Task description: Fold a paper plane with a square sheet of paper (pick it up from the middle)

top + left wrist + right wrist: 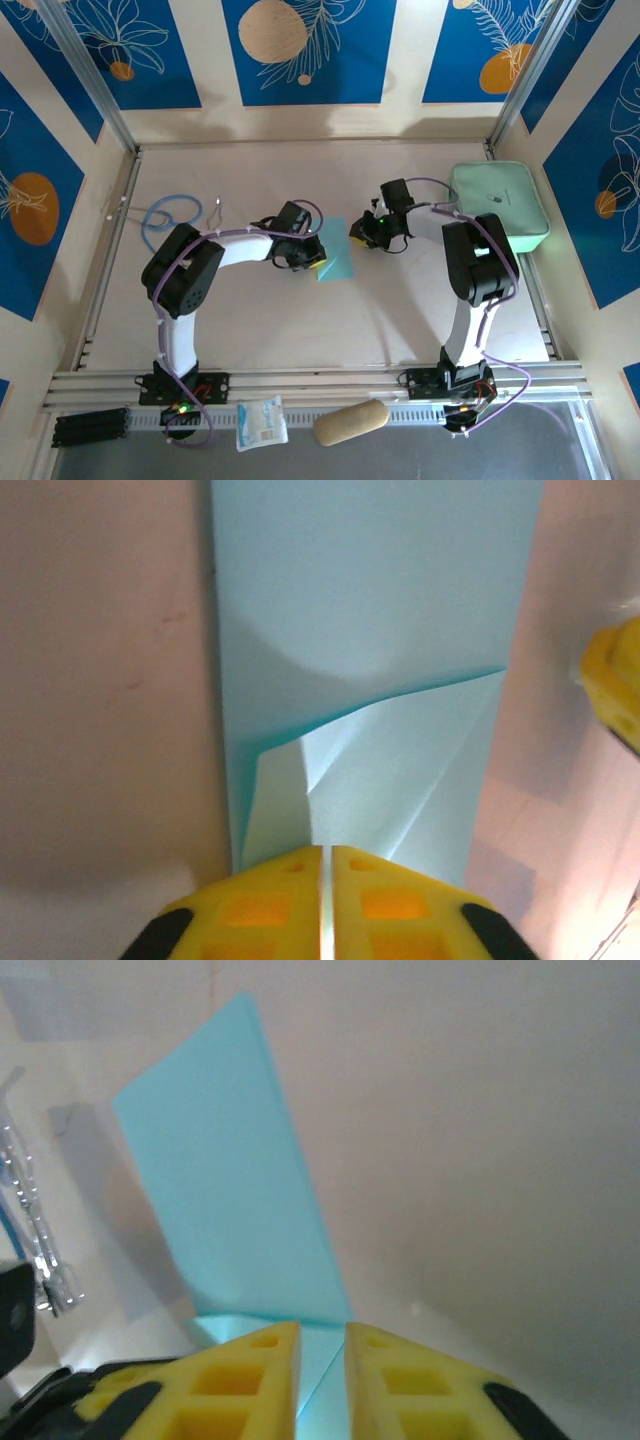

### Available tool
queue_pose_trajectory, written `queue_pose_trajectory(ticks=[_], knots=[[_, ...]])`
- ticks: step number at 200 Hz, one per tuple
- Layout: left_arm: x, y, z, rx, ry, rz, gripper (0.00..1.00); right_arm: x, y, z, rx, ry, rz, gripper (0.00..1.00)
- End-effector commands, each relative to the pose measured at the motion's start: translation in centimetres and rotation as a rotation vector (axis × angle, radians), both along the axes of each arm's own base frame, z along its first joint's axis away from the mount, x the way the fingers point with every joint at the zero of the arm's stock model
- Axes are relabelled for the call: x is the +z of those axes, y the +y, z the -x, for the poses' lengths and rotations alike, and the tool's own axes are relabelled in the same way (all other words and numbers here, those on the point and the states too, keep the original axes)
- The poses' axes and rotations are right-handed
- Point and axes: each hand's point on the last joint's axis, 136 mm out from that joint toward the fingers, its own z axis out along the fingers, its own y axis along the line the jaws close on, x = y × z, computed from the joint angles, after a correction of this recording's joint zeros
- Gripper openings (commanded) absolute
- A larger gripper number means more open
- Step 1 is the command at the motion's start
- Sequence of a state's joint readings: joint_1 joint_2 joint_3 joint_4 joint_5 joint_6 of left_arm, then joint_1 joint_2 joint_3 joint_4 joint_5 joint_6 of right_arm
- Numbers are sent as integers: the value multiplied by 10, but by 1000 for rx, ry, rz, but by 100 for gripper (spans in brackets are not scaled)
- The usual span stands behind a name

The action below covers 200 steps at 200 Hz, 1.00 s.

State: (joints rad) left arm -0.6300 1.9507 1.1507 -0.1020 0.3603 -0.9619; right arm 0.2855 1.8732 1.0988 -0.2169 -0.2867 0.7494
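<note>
Light-blue square sheet of paper (pixel 339 257) lies between left tool (pixel 317 264) and right tool (pixel 357 233).

The square sheet of paper (pixel 370 630) looks thin and matt — the table (pixel 100 680) smooth pale wood

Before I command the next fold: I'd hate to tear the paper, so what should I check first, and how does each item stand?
1. The sheet folded into a long strip, lying on the table: ok.
2. The corner flap pressed flat: cannot tell.
3. The left end effector shut at the flap's edge: ok.
4. The right end effector free of the sheet: cannot tell; narrow gap, paper beneath.
5. The mint-green case apart from the sheet: ok.
</note>
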Motion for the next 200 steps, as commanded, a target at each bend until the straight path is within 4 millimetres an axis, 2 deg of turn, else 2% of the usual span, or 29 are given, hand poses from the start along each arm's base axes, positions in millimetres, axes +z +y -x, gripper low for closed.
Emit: queue_pose_trajectory(ticks=[1, 32, 70, 111, 165, 200], knots=[[44, -10, -17, -12, -92, 69, 13, 5, 6, 22, -8, 53, -14, 25], [33, 0, -20, 7, -84, 24, 12, 0, 20, 41, -10, 128, -47, 30], [14, 11, -21, 33, -62, -12, 8, -9, 30, 49, -35, 169, -42, 35], [3, 15, -21, 49, -47, -23, 7, -12, 38, 46, -36, 176, -73, 35], [1, 18, -20, 54, -42, -27, 7, -17, 46, 46, -13, 189, -78, 34], [-2, 21, -20, 59, -36, -33, 7, -12, 54, 44, 10, 179, -109, 31]])
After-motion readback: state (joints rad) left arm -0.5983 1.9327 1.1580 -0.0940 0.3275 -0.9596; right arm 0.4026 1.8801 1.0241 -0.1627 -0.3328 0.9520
